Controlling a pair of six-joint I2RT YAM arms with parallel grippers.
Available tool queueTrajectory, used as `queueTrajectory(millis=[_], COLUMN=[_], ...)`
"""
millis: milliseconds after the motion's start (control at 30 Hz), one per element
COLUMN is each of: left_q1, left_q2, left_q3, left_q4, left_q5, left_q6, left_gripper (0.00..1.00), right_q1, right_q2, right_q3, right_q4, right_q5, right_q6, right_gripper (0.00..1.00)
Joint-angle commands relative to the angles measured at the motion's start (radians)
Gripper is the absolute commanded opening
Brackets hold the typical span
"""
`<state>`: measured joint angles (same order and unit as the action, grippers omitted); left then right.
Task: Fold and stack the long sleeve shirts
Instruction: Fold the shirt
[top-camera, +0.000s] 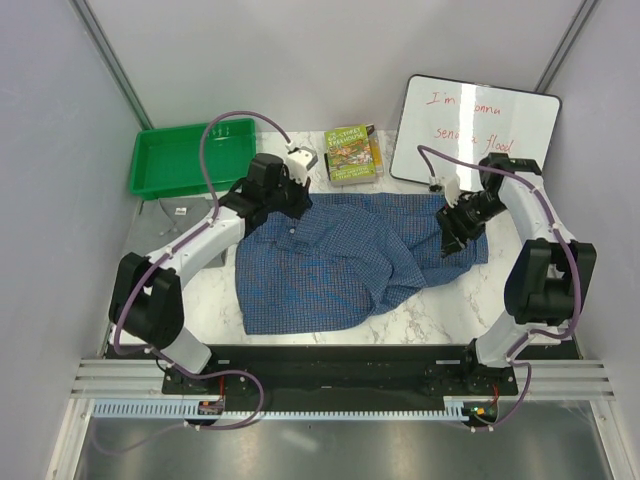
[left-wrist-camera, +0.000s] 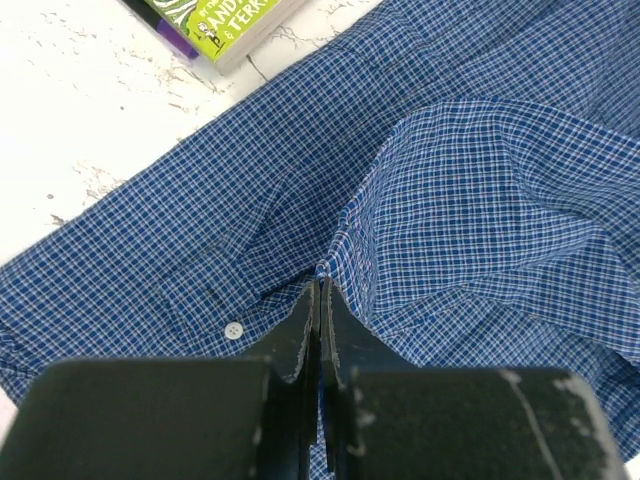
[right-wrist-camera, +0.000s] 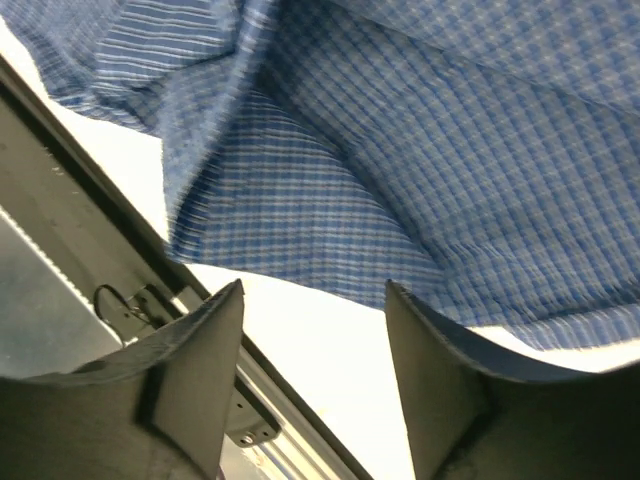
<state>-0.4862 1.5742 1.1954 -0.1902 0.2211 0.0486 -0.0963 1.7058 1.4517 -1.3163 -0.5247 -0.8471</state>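
The blue checked long sleeve shirt (top-camera: 340, 265) lies rumpled across the marble table. My left gripper (top-camera: 292, 198) sits at the shirt's far left part. In the left wrist view its jaws (left-wrist-camera: 320, 285) are pressed together, and a ridge of checked cloth (left-wrist-camera: 470, 200) rises at their tips near a white button (left-wrist-camera: 233, 329). My right gripper (top-camera: 452, 238) hovers over the shirt's right end. It is open (right-wrist-camera: 315, 290) with only white table between its fingers, and the shirt's hem (right-wrist-camera: 300, 230) is just ahead. A plain grey shirt (top-camera: 170, 212) shows at the left, mostly hidden by my left arm.
A green tray (top-camera: 190, 158) stands at the back left. A green book (top-camera: 352, 155) lies behind the shirt, its corner also in the left wrist view (left-wrist-camera: 215, 20). A whiteboard (top-camera: 475, 130) leans at the back right. The table's metal front rail (right-wrist-camera: 110, 290) shows in the right wrist view.
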Motion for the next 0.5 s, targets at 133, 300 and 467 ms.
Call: queueTrajectory(millis=[133,300,467], left_q1=[0.018,0.021,0.026], left_q2=[-0.017,-0.014,-0.013], left_q3=[0.024,0.041,0.047], left_q4=[0.054,0.049,0.055], left_q5=[0.185,0.164,0.149], left_q6=[-0.066,-0.05,-0.05], left_gripper=[0.02,0.02,0.02], right_q1=[0.144,0.176,0.198], right_q2=[-0.023,-0.029,-0.02], right_q3=[-0.037,-0.091,-0.174], right_q4=[0.091,0.08,0.072], right_q5=[-0.146,-0.144,-0.156], right_q6=[0.128,0.137,0.14], right_gripper=[0.79,0.82,0.77])
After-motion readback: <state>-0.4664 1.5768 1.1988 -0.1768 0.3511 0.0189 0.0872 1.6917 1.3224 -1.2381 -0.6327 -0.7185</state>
